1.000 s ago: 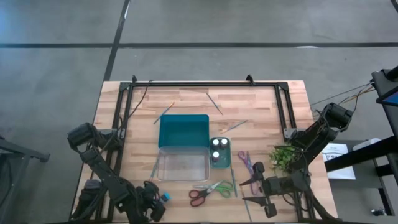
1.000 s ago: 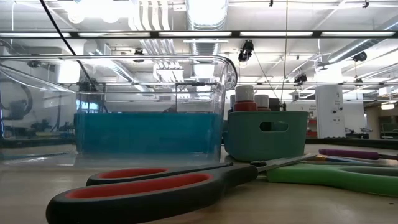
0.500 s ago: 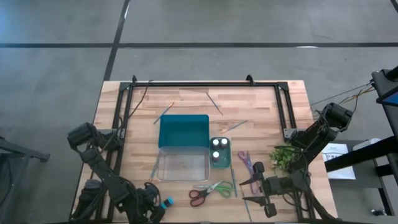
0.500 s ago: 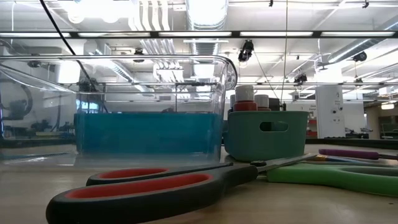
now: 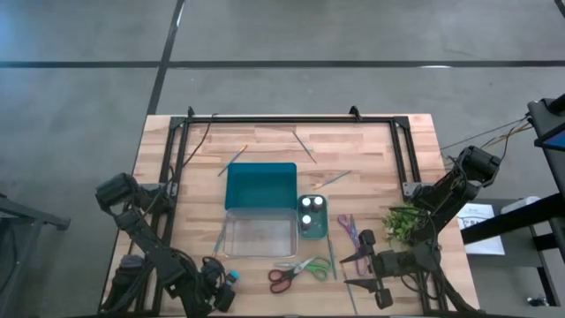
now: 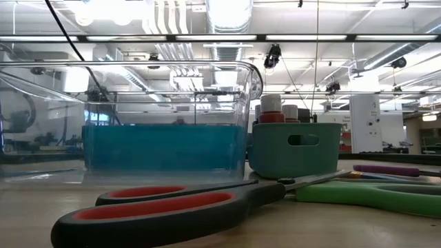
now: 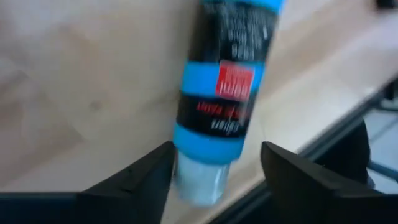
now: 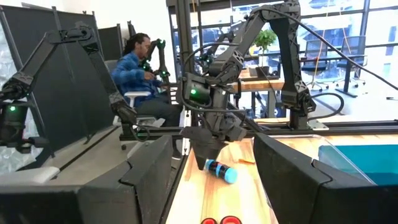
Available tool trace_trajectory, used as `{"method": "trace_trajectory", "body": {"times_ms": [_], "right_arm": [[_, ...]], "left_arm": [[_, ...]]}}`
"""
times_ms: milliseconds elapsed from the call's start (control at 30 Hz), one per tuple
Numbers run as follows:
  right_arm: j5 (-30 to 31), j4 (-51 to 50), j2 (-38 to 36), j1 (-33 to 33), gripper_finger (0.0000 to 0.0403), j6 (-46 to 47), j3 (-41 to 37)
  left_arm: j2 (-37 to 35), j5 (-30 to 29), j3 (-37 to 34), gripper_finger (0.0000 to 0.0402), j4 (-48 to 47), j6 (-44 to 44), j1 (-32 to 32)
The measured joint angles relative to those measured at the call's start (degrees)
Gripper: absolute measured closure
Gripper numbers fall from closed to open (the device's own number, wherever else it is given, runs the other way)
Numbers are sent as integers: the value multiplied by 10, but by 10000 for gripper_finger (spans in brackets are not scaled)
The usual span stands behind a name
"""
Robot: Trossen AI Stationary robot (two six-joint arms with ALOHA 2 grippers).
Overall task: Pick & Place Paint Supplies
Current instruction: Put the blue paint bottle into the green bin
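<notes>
left gripper (image 7: 214,165) fingers stood apart astride the blue-banded dark paint bottle (image 7: 224,93) lying on the wooden table (image 7: 74,93); contact unclear.

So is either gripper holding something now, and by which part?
Nothing is clamped yet. The left gripper straddles the blue paint bottle at its white-cap end, with a gap on one side. The right gripper is empty.
</notes>
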Motion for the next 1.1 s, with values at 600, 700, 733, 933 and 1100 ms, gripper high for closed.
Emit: {"method": "trace_trajectory", "body": {"times_ms": [600, 700, 733, 933, 1100], "right_arm": [[-1, -2, 0, 0, 181, -1, 0], [-1, -2, 0, 0, 181, 0, 0], [-1, -2, 0, 0, 181, 0, 0], [-1, -3, 0, 0, 181, 0, 0], [-1, -3, 0, 0, 181, 0, 0]], "left_arm": [[-12, -12, 0, 256, 19, 109, 7], [-14, -12, 0, 256, 18, 108, 7], [-14, -13, 0, 256, 18, 102, 7], [-14, -22, 0, 256, 18, 83, 7], [-16, -56, 0, 256, 21, 80, 8]]}}
